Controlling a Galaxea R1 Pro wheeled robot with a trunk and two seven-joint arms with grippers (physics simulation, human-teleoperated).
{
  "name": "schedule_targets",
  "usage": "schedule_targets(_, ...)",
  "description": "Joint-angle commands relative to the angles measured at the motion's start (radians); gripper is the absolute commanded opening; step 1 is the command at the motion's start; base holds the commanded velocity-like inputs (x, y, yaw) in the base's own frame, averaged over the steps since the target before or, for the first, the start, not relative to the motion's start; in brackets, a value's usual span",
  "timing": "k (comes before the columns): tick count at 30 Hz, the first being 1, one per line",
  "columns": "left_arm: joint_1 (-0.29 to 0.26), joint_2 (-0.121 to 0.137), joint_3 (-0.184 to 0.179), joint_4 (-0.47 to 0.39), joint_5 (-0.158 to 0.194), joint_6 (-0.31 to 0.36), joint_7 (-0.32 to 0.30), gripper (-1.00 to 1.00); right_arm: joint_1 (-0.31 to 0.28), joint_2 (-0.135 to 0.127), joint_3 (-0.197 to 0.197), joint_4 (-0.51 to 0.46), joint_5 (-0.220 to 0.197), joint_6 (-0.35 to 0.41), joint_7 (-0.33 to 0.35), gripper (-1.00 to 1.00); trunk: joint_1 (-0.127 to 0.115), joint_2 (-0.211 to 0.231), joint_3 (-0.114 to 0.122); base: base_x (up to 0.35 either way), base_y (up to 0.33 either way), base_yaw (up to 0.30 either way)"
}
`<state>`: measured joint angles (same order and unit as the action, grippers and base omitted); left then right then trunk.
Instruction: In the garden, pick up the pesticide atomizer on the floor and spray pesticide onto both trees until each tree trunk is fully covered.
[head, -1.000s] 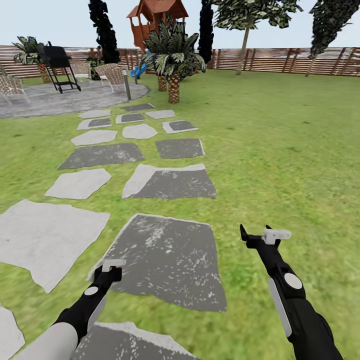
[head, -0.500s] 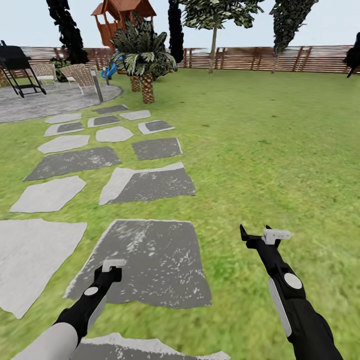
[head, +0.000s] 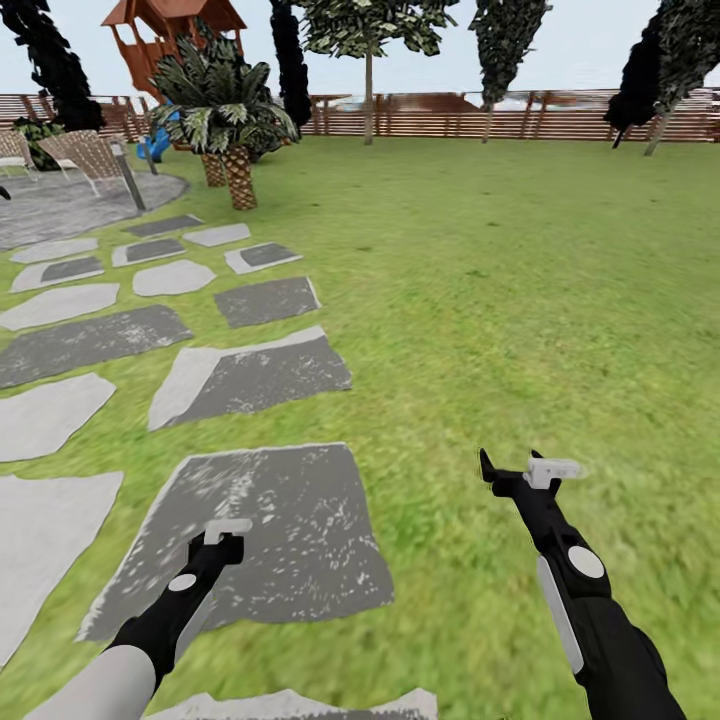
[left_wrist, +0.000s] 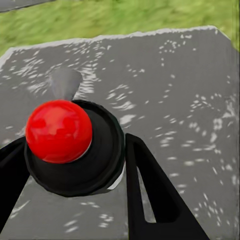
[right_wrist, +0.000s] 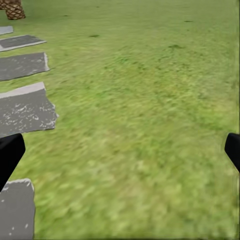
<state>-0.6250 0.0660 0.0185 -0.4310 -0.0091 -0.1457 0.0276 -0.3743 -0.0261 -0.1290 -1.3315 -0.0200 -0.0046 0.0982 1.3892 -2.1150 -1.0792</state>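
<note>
Head view, nearest first: both arms hung low in front of the trunk in the same pose as a second before, while everything behind them had slid toward the left. That was a turn of the robot to its right, not a move of the garden's things. The left gripper (head: 228, 528) hung over a dark stepping stone (head: 290, 560), and the right gripper (head: 520, 466) over open grass floor (head: 480, 300).

In the right wrist view the jaws stood wide apart, with bare lawn and nothing else between them. In the left wrist view a round black body (left_wrist: 102, 167) topped by a red ball (left_wrist: 59, 131) sat between the two fingers. I could not tell what it was, but the jaws were clamped on it.

Farther out, the stone path had drifted to the left edge, and the palm (head: 225, 110) and the wooden play tower (head: 170, 25) had gone with it. More lawn and more of the slatted fence (head: 560, 115) had come in at the right.

Pale-trunked trees (head: 368, 95) stood far off along that fence, well apart from the robot. Something was already in the left gripper, and if that was the pesticide atomizer, the turn read as travelling, with pickup done and spraying not yet done.
</note>
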Motion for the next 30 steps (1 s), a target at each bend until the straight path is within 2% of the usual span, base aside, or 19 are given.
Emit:
schedule_targets(1, 0.0, 0.0, 0.0, 0.0, 0.0, 0.0, 0.0, -1.0, 0.0, 0.0, 0.0, 0.0, 0.0, 0.0, 0.0, 1.0, 0.0, 0.0, 0.0, 0.0, 0.0, -0.3)
schedule_targets(30, 0.001, 0.0, 0.0, 0.0, 0.0, -0.001, 0.0, -1.0, 0.0, 0.0, 0.0, 0.0, 0.0, 0.0, 0.0, 1.0, 0.0, 0.0, 0.0, 0.0, 0.0, -0.3)
